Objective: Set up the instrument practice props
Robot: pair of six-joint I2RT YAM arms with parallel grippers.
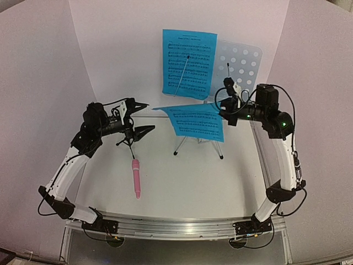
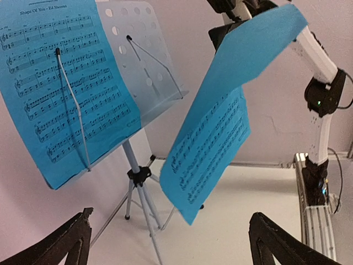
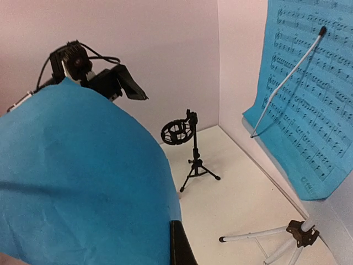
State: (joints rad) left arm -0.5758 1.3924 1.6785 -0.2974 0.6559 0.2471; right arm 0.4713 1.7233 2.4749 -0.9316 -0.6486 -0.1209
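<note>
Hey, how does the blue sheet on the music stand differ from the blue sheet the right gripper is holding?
The sheet on the stand lies flat and upright against the music stand; the held sheet sags, curved, in mid-air. A wire arm pins the sheet on the stand; only the right gripper grips the held sheet. Both are bright blue with printed notes.

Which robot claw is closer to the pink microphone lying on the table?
Left. The left claw hangs open just beyond the slim pink microphone, by the small black tripod holder. The right claw is far across the table, shut on a bright blue paper music sheet.
</note>
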